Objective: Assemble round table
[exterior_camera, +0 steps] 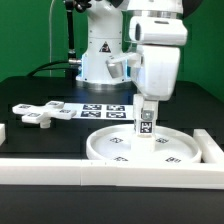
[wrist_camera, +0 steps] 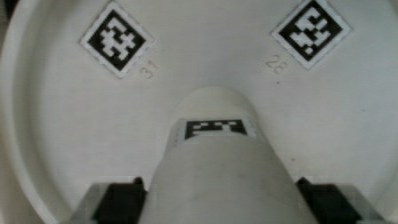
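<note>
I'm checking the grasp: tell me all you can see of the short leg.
The leg is a short white cylinder, plastic by its look, carrying small square black-and-white markers. It stands upright, clamped in the pincer, with its lower end over the middle of the round tabletop. Whether it touches the tabletop cannot be told.

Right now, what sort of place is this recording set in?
Probably a robotics lab bench: a robot arm stands over a black table, with a plain green backdrop behind it and the marker board lying flat on it. The tool grips the leg.
</note>
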`<state>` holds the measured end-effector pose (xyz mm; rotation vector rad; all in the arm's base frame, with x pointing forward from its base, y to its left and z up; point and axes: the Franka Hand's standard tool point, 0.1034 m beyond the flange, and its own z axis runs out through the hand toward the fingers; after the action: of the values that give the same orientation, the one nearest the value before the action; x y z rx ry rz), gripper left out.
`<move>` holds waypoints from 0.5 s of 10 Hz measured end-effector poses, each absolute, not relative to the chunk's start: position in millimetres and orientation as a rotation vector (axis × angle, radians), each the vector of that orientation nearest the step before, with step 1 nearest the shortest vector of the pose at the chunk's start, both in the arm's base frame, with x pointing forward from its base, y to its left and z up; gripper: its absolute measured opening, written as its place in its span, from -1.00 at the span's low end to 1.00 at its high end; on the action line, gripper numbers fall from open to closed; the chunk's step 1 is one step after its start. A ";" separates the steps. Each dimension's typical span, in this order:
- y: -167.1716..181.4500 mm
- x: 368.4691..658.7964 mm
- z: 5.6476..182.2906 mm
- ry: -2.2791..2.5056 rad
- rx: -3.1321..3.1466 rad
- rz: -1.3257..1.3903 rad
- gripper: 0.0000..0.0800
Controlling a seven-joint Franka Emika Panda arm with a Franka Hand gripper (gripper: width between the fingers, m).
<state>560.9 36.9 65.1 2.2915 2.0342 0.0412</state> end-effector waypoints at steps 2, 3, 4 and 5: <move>34.5 559.1 64.3 1.724 2.558 0.051 0.03; 36.0 558.4 64.0 1.566 2.668 0.055 0.03; 39.4 558.0 64.0 1.502 2.706 0.056 0.03; 39.1 558.2 64.1 1.401 2.763 0.061 0.03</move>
<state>558.2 39.1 64.1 2.7628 1.4011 0.0610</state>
